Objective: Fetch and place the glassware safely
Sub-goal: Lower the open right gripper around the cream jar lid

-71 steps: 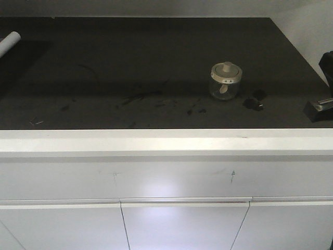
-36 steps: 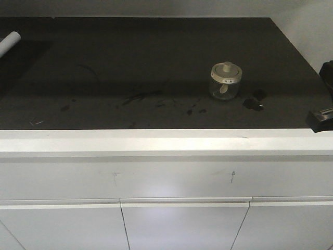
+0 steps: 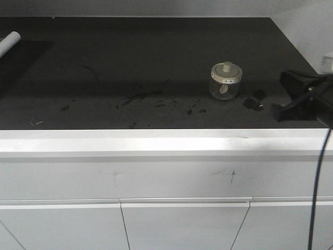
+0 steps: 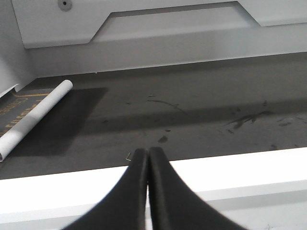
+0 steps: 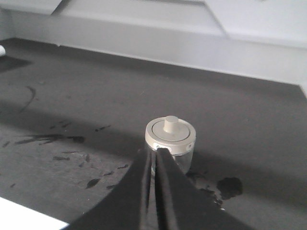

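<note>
A dark matte desk [image 3: 130,52] fills most of the scene, its top scuffed with black smudges [image 3: 140,96] near the middle. The near edge is a white band [image 3: 156,143] that catches a soft glare. Below it are white cabinet fronts [image 3: 182,226] with thin seams. A white panelled wall [image 4: 144,43] backs the far side.

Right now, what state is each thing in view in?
Lidded glass jar: upright, lid on, ungripped.
White tube: lying on its side.
Left gripper: shut, empty.
Right gripper: shut but for a thin slit, empty.
Cabinet door: closed.
Black countertop: smudged with dark marks.
</note>
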You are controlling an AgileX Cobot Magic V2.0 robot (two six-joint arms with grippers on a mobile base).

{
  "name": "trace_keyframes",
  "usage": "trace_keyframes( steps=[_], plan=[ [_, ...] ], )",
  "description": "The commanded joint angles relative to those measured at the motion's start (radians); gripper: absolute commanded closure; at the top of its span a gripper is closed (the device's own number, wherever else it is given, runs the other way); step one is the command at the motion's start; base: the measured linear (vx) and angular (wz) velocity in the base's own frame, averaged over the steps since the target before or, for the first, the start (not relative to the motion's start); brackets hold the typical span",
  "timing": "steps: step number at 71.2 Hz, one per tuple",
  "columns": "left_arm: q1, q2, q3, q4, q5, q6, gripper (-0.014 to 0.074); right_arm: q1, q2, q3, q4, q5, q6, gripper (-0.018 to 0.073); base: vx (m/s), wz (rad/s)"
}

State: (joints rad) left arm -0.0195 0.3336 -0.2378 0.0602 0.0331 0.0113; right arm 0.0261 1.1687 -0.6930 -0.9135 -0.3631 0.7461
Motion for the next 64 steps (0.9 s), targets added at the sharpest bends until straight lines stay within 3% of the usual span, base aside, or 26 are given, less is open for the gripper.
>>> trace_keyframes(
  steps=[1,33,49,64],
  plan=[
    [-0.006,0.003,-0.027,-0.010,-0.070,-0.006,0.0603,0.002,0.066,-0.092,0.014,-0.054,-0.002,0.0517,0.00,0.00],
    [-0.006,0.003,-0.027,-0.010,-0.070,-0.006,0.0603,0.002,0.561,-0.506,0.015,-0.245,-0.006,0.0192,0.00,0.00],
    [-0.006,0.003,-0.027,-0.010,-0.070,-0.006,0.0603,0.002,0.719,-0.645,0.026,-0.277,-0.073,0.0174,0.00,0.00],
    [-0.006,0.003,-0.027,-0.010,-0.070,-0.006,0.0603,0.001,0.820,-0.715,0.148,-0.313,-0.145,0.0174,0.00,0.00]
  ],
)
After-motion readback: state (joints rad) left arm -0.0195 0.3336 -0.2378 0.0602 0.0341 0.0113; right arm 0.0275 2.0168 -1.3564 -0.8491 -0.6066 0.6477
